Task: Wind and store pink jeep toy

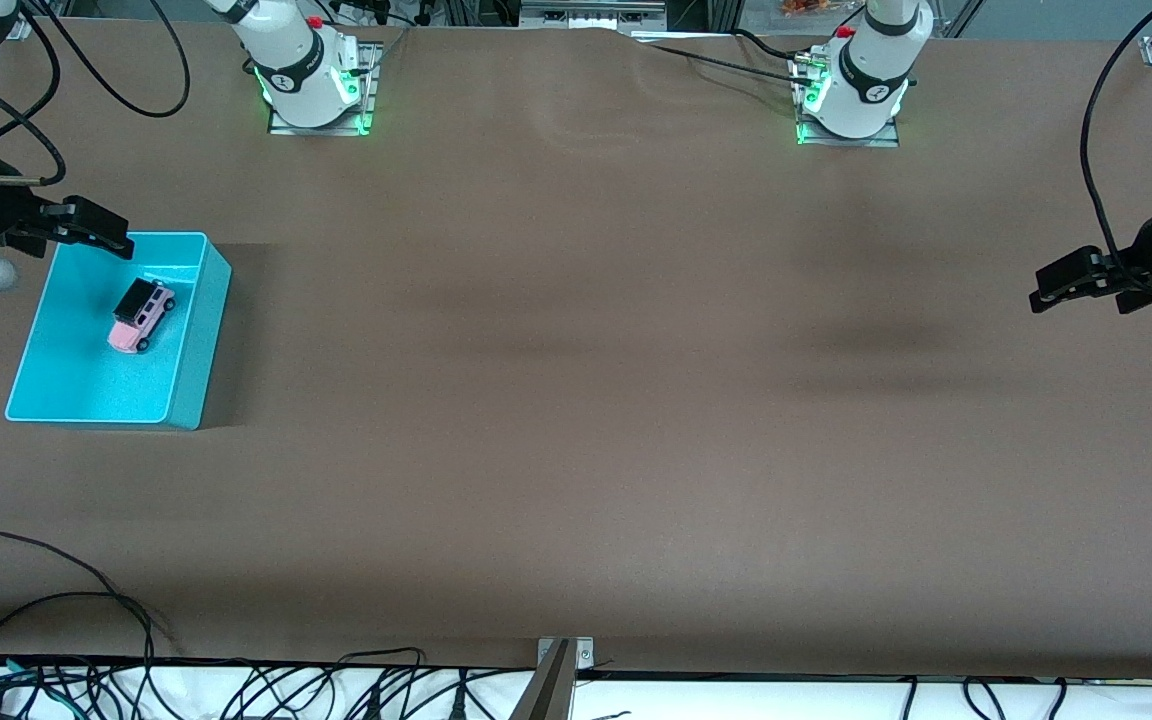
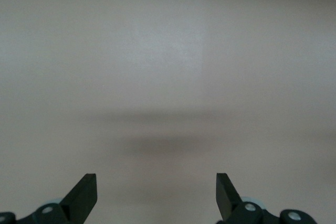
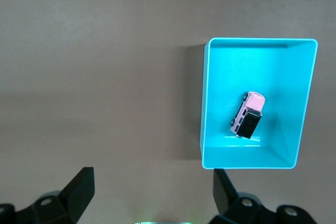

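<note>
Brown paper covers the table [image 1: 576,400], and I read no label or writing anywhere on it. I see the pink jeep toy [image 1: 142,317] on its wheels in the turquoise bin [image 1: 201,340], at the right arm's end. My right gripper [image 1: 101,232] hangs over the bin's rim, fingers spread, holding nothing. My left gripper [image 1: 1056,285] waits over bare table at the left arm's end, fingers likewise spread.

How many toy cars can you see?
1. The pink jeep toy sits on its wheels inside the turquoise bin, at the right arm's end of the table. No others show.
</note>
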Tool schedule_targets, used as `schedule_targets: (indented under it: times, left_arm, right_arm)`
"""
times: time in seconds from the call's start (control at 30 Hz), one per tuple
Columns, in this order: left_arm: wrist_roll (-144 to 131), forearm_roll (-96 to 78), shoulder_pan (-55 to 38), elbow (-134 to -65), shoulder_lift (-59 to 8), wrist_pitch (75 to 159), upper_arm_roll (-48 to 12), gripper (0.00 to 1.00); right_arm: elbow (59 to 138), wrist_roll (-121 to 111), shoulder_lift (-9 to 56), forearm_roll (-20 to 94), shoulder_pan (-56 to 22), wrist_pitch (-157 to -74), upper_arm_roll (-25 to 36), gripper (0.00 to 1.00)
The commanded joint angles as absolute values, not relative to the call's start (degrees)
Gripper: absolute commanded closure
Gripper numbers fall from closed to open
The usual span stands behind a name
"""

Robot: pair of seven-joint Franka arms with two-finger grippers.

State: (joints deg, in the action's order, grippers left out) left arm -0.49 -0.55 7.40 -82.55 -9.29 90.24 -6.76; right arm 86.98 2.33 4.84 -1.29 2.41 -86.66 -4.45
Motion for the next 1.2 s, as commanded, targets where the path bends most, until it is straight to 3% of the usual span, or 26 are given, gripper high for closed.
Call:
schedule_targets:
  times: [0.0,1.17]
  left_arm:
    - [0.4,-2.0,7.8,-82.8,-8.7,89.7,-6.9,0.0]
    - [0.5,-2.0,7.8,-82.7,-8.7,89.8,-6.9,0.0]
  right_arm:
    - [85.4,3.3,5.9,-1.7,2.1,-88.3,-4.5,0.0]
    - [85.4,3.5,5.9,1.5,1.7,-90.2,-4.1,0.0]
